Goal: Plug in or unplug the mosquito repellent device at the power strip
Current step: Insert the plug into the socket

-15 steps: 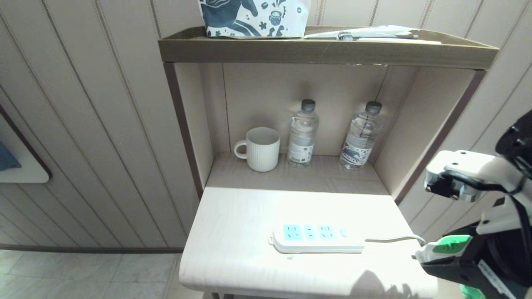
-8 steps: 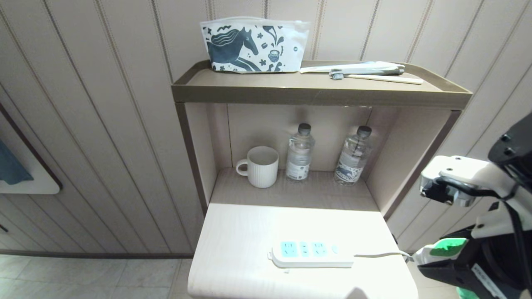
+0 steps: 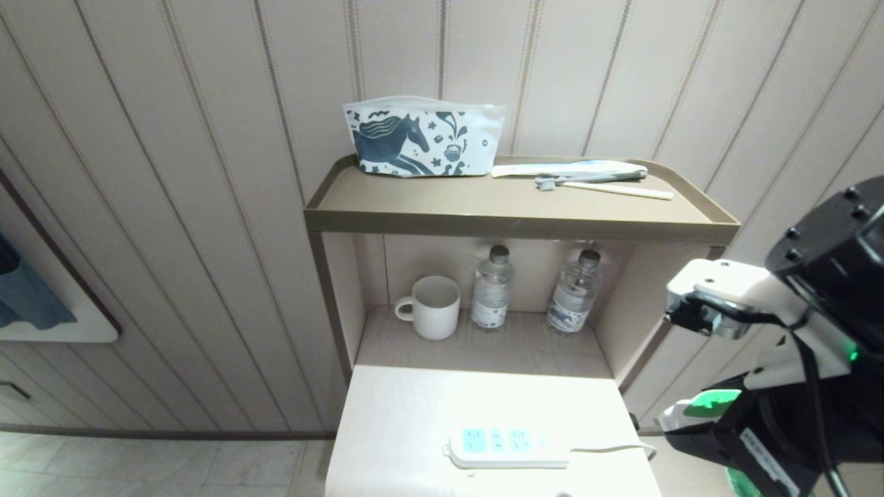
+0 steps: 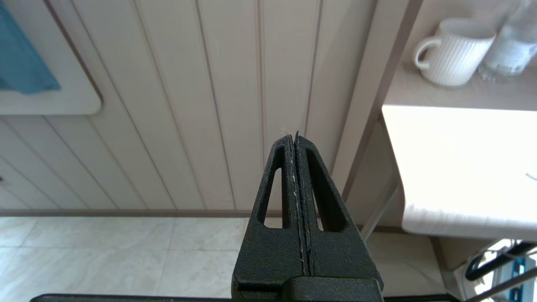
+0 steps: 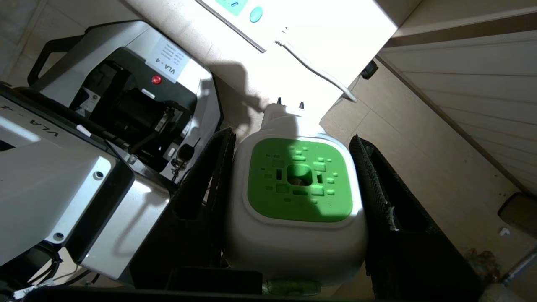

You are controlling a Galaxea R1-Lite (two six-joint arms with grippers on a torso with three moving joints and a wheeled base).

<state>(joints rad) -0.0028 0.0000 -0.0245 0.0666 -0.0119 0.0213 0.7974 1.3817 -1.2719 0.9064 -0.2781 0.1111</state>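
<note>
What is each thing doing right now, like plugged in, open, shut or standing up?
White-and-green mosquito repellent device: unplugged, clamped in right gripper.
Flat white power strip: sockets empty.
Left gripper: jaws shut, empty.
White ribbed mug: upright.
Two clear water bottles: upright, capped.

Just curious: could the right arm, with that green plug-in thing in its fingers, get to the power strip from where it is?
Probably yes: the right gripper holds the mosquito repellent device beside the table, and nothing stands over the power strip.
</note>
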